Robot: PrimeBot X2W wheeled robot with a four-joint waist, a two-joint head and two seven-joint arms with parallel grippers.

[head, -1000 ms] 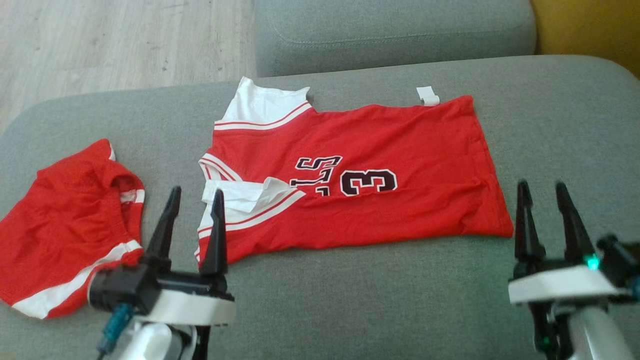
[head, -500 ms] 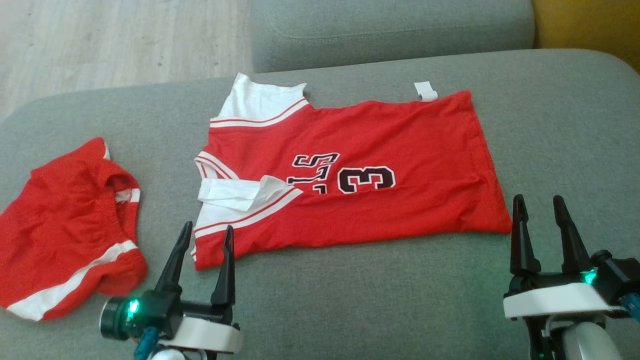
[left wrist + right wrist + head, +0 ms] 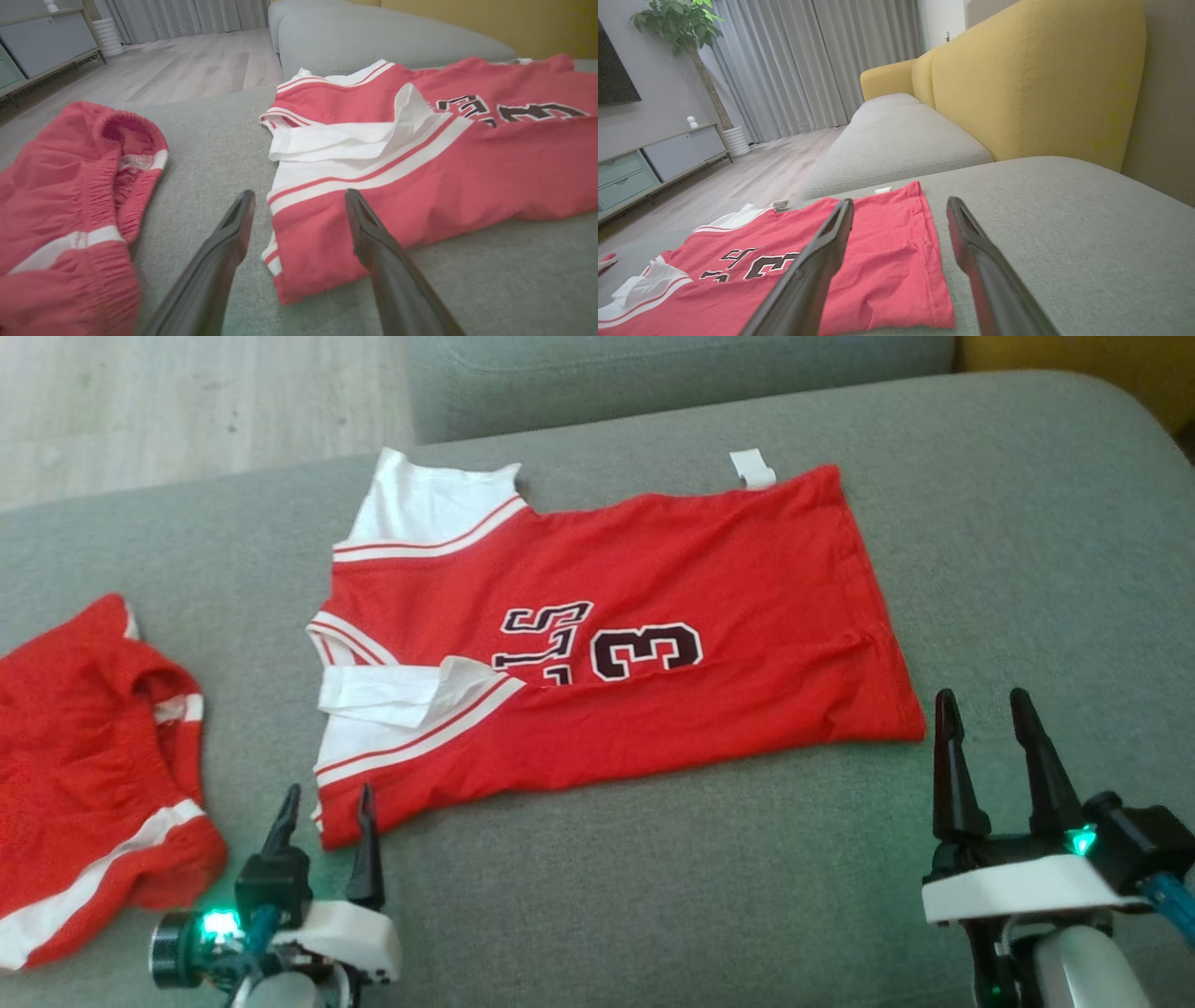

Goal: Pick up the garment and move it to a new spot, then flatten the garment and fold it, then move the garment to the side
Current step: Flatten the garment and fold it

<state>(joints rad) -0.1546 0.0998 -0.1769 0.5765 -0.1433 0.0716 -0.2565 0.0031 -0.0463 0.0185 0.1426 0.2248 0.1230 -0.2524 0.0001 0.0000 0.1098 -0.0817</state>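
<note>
Jersey (image 3: 653,569) on grey cushion (image 3: 653,896); wooden floor (image 3: 140,411)

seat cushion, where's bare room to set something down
Widest bare patch: cushion right of the jersey, past the right gripper. Also the near strip in front of the jersey, between the two grippers. Crowded: the narrow gap between shorts and jersey, with the left gripper at its near end.

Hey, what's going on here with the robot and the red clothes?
A red jersey lies on a grey sofa cushion in front of the robot. Its left gripper sits open by the jersey's near sleeve corner, its right gripper open by the hem corner; neither holds cloth. Red shorts lie to the left.
</note>
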